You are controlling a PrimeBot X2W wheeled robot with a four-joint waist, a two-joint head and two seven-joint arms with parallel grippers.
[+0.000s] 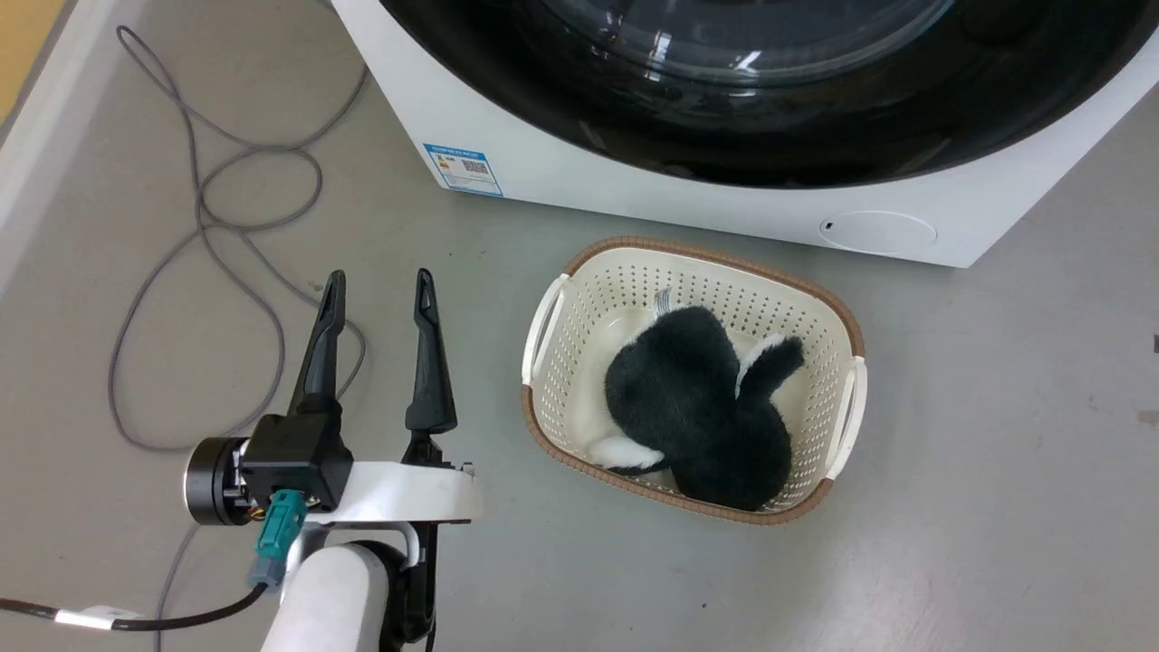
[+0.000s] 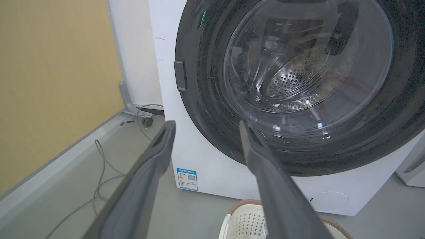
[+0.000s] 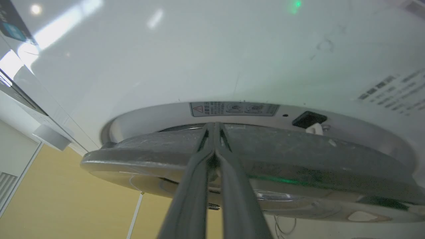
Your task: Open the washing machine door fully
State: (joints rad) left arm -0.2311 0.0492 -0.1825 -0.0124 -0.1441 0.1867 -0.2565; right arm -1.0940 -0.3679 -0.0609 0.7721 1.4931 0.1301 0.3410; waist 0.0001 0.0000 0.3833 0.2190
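At the curved rim of the glossy black door (image 3: 298,156), we're holding our right gripper (image 3: 214,126) pinched together; our left gripper (image 1: 380,276) is hanging spread wide above grey floor (image 1: 951,543).

- Cream perforated laundry basket (image 1: 589,344) with a brown rim, standing on grey floor (image 1: 996,453).
- Black-and-white plush item (image 1: 697,407) lying inside the basket.
- Grey cable (image 1: 205,225) looped loosely on the floor.
- Yellow wall (image 2: 56,83).

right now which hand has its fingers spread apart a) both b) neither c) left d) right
c: the left hand has its two fingers well apart, while the right hand has them pressed together at the rim of the washing machine door
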